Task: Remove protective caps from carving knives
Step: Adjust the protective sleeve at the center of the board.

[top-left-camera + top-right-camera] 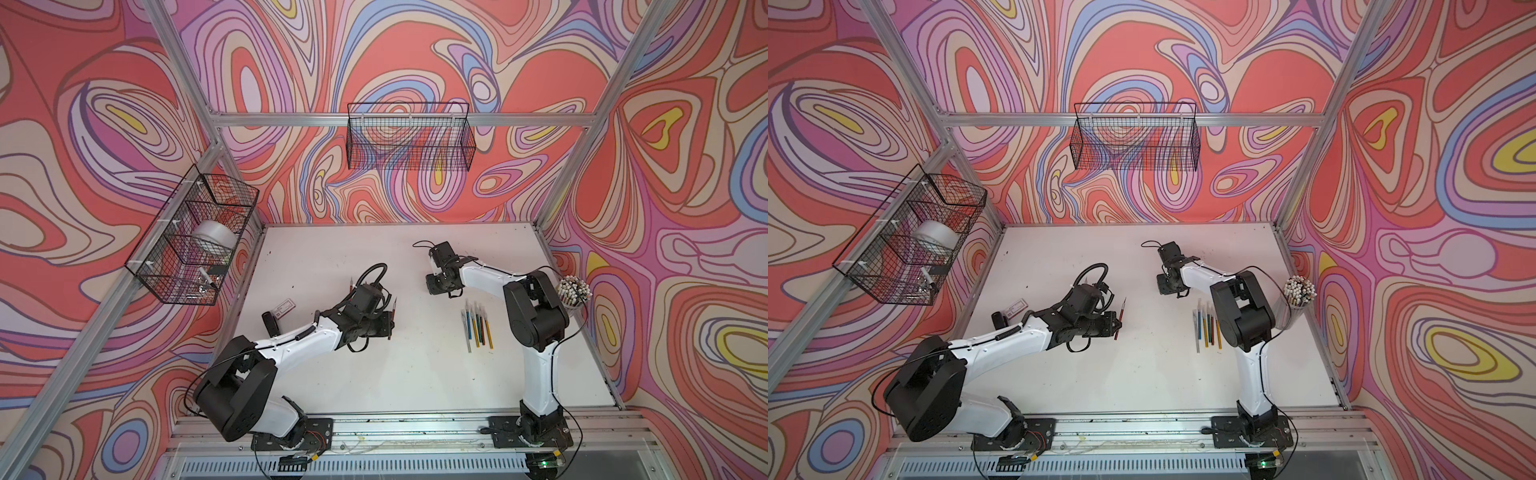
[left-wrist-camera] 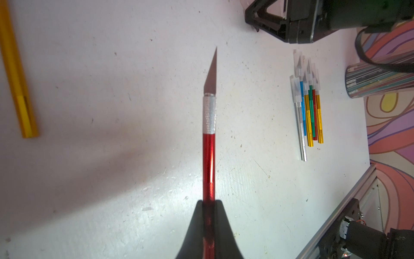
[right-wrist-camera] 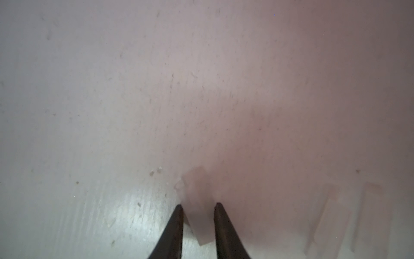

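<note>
above the white surface (image 2: 112, 78), left end effector (image 2: 208, 203) clamped on a red carving knife (image 2: 208, 145) with bare blade, right end effector (image 3: 199, 204) low, jaws either side of a translucent protective cap (image 3: 197, 190), grip unclear through blur, capped knives (image 2: 309, 112) lying side by side

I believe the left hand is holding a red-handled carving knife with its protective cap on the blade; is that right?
Not quite: the left hand does hold the red-handled carving knife, but its blade is bare, with no cap on it, as the left wrist view shows.
</note>
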Robot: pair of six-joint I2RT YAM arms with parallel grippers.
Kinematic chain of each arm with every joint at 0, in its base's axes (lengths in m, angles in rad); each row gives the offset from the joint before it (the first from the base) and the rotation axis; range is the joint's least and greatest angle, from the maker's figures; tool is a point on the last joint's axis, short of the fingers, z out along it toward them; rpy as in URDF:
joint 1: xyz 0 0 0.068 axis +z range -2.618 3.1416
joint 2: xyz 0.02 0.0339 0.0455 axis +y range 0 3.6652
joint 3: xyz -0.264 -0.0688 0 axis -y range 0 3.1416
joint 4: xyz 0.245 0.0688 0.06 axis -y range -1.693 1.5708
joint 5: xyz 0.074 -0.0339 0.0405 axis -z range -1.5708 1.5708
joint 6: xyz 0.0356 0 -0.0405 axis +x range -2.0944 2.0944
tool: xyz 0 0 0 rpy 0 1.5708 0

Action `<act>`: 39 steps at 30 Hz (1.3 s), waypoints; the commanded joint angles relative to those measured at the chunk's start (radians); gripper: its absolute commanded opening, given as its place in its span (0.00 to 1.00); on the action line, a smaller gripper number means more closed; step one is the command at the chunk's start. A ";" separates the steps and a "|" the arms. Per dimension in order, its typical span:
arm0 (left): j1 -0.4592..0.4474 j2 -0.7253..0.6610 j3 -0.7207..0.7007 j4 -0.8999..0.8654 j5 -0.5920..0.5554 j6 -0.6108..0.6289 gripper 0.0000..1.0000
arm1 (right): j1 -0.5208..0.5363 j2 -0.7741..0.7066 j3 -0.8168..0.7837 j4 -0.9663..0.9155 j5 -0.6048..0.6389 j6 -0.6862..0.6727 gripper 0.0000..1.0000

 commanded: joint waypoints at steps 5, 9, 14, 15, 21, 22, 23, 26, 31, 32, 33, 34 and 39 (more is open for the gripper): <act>0.006 -0.020 -0.007 -0.025 -0.019 0.013 0.00 | -0.002 0.008 -0.005 -0.002 0.063 0.048 0.18; 0.007 -0.022 -0.006 -0.035 -0.029 0.017 0.00 | -0.033 -0.012 -0.040 0.006 0.068 0.089 0.18; 0.007 -0.022 0.001 -0.040 -0.038 0.022 0.00 | -0.051 -0.032 -0.057 -0.001 0.068 0.098 0.19; 0.006 -0.020 0.003 -0.045 -0.044 0.022 0.00 | -0.052 -0.029 -0.052 -0.012 0.080 0.101 0.19; 0.006 -0.020 0.013 -0.055 -0.058 0.023 0.00 | -0.053 -0.042 -0.059 -0.017 0.082 0.128 0.22; 0.006 -0.020 0.014 -0.058 -0.058 0.023 0.00 | -0.052 -0.041 -0.058 -0.017 0.079 0.130 0.23; 0.007 -0.019 0.016 -0.061 -0.059 0.026 0.00 | -0.053 -0.043 -0.055 -0.020 0.079 0.131 0.23; 0.008 -0.017 0.023 -0.072 -0.066 0.029 0.00 | -0.053 -0.054 -0.049 -0.027 0.085 0.133 0.26; 0.008 -0.010 0.041 -0.081 -0.078 0.030 0.00 | -0.052 -0.096 -0.048 -0.044 0.079 0.125 0.29; 0.010 -0.003 0.047 -0.085 -0.082 0.031 0.00 | -0.053 -0.109 -0.051 -0.045 0.079 0.124 0.29; 0.012 0.003 0.054 -0.090 -0.087 0.035 0.00 | -0.053 -0.124 -0.057 -0.046 0.078 0.124 0.29; 0.012 0.012 0.063 -0.093 -0.093 0.037 0.00 | -0.053 -0.138 -0.065 -0.046 0.072 0.123 0.29; 0.024 0.082 0.131 -0.142 -0.164 0.055 0.00 | -0.051 -0.244 -0.140 -0.018 -0.009 0.128 0.30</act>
